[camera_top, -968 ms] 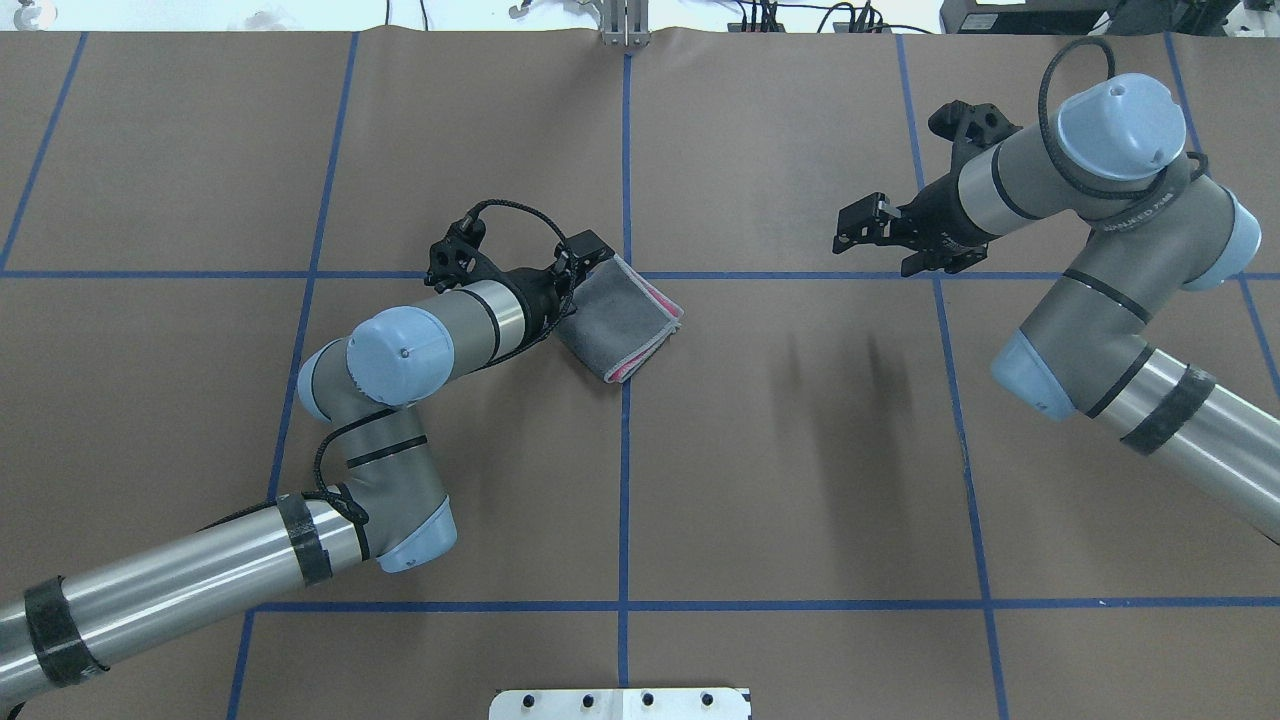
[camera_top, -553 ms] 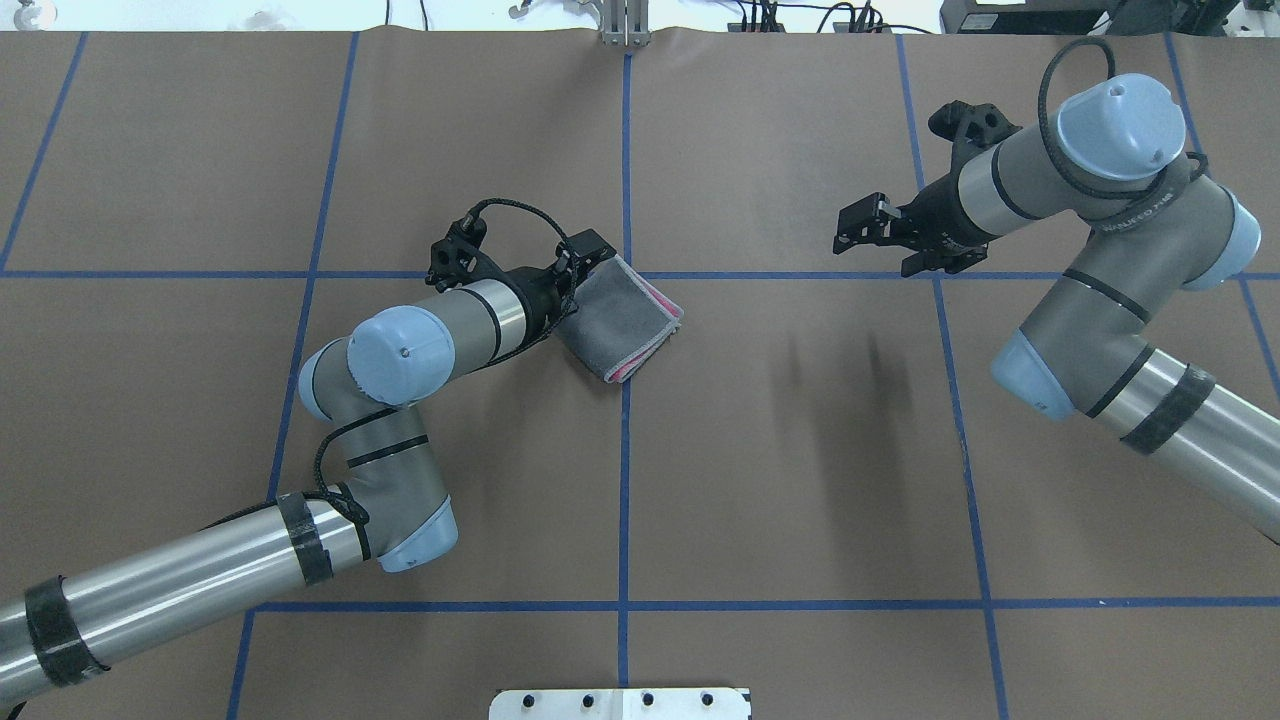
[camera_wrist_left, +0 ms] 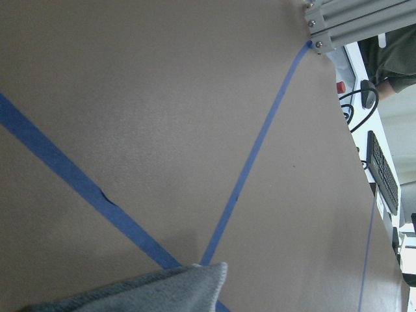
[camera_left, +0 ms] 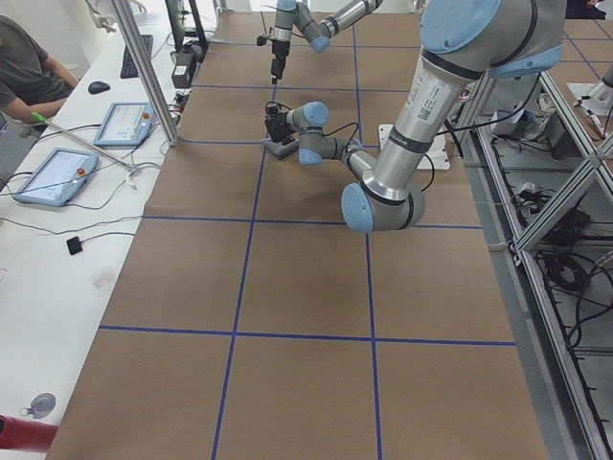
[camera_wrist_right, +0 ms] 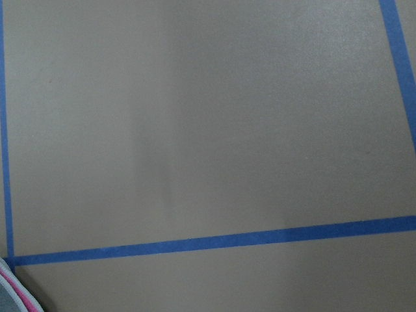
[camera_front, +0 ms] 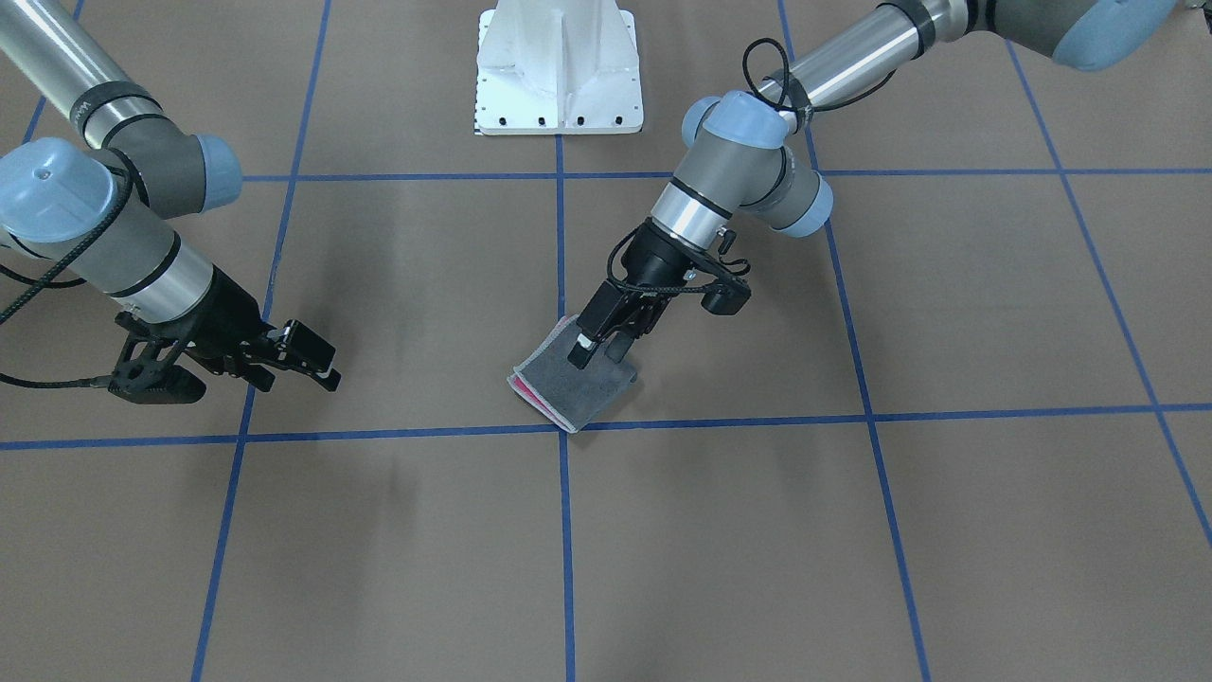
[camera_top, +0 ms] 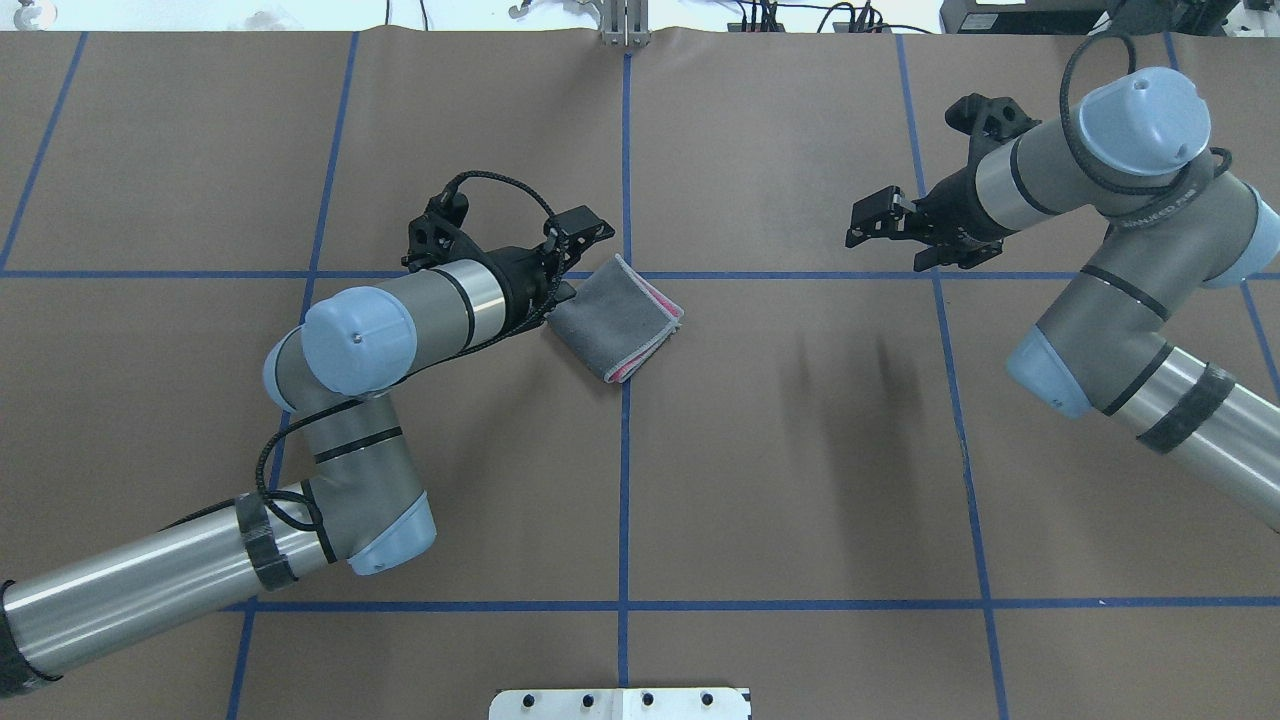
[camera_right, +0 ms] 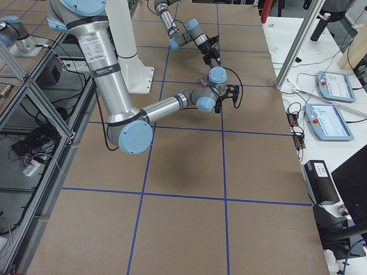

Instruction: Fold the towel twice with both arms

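The towel (camera_top: 615, 318) lies folded into a small square near the table's middle, grey face up, with pink layers showing at its right edge. It also shows in the front view (camera_front: 573, 390) and at the bottom of the left wrist view (camera_wrist_left: 162, 294). My left gripper (camera_top: 583, 260) is open at the towel's far-left edge; in the front view (camera_front: 597, 352) it hangs just over the cloth, holding nothing. My right gripper (camera_top: 866, 220) is open and empty, well off to the towel's right above the table (camera_front: 325, 367).
Brown paper with blue tape lines (camera_top: 624, 450) covers the table. The white pedestal base (camera_front: 559, 66) stands at the robot's side. A metal post (camera_top: 624, 25) is at the far edge. Tablets (camera_left: 53, 175) and an operator sit beyond that edge.
My left gripper has come off the towel's edge and risen, open. The towel stays folded in place. My right arm has shifted slightly right and away.
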Robot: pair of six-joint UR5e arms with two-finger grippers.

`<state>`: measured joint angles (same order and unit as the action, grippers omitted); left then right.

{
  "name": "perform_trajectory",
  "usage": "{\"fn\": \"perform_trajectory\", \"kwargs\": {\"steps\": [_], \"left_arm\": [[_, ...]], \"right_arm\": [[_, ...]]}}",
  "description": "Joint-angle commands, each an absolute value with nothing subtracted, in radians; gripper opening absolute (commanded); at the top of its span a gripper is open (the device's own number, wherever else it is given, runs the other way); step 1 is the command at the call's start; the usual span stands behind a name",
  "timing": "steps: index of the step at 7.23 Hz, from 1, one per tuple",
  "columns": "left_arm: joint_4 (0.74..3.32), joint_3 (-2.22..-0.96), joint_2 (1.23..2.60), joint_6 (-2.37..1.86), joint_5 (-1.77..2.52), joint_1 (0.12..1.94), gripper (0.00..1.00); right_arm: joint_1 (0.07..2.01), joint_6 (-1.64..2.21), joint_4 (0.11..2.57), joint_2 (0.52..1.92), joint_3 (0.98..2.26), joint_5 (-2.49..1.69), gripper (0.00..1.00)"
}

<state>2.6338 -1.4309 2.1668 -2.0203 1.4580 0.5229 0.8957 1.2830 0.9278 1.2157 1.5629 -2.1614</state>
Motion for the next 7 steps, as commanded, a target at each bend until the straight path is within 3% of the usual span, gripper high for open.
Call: {"fn": "perform_trajectory", "kwargs": {"steps": [1,3,7], "left_arm": [[2.460,-1.637,2.032,-2.005,1.597,0.619,1.00],[2.422,-1.799,1.822,-1.776,1.756,0.721,1.00],[2.272,-1.841,1.520,-1.027,1.940,0.971,1.00]], "right_arm": [[0.945,1.269,0.931,1.252,1.583,-2.163,1.00],[1.001,1.122,0.931,1.328,1.586,-2.164,1.00],[1.254,0.681,1.015,1.453,1.557,-2.289,1.00]]}}
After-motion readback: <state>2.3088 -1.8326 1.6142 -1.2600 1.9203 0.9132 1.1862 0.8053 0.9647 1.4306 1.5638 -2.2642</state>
